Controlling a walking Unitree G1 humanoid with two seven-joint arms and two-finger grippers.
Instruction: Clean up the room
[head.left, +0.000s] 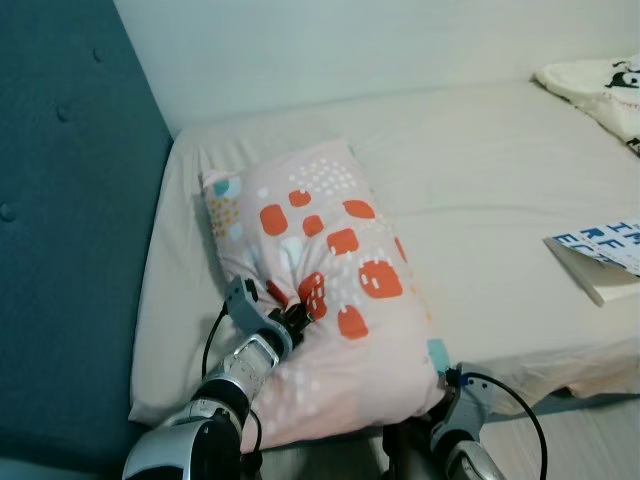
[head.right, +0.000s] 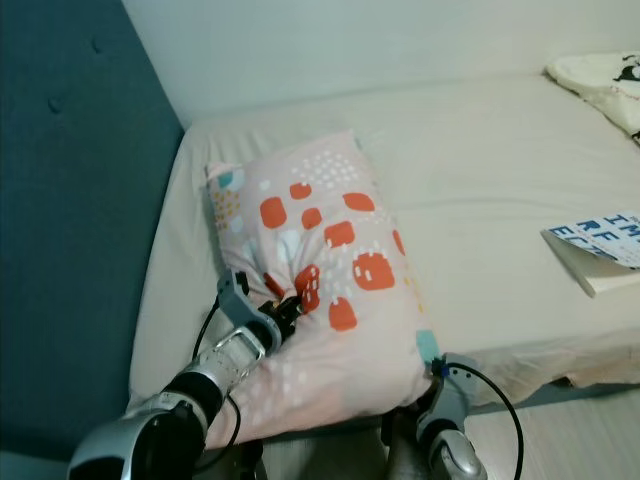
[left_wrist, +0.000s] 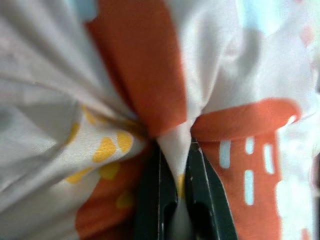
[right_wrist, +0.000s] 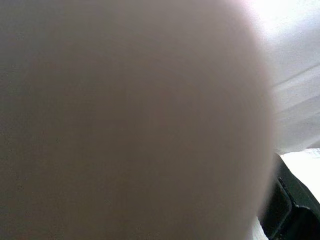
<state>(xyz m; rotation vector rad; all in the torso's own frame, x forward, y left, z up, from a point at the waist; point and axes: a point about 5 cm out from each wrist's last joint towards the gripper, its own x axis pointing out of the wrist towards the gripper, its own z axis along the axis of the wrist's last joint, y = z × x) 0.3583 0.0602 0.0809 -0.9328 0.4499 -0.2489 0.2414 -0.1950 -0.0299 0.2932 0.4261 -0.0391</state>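
Note:
A pink pillow (head.left: 330, 290) with orange, teal and yellow patches lies at an angle on the cream mattress (head.left: 480, 170), its near end hanging over the bed's front edge. My left gripper (head.left: 298, 318) is shut on a bunched fold of the pillow's cover near its middle. The left wrist view shows the two black fingers (left_wrist: 200, 185) pinching that fabric (left_wrist: 175, 145) between them. My right arm's wrist (head.left: 458, 402) sits under the pillow's near right corner, with the gripper tucked beneath the pillow. Blurred pale fabric (right_wrist: 130, 120) lies close against the right wrist camera.
A teal padded headboard (head.left: 70, 220) rises on the left. A book with a blue-lettered cover (head.left: 600, 255) lies at the bed's right edge. A white garment with black print (head.left: 600, 85) sits at the far right corner. The white wall (head.left: 350, 40) stands behind.

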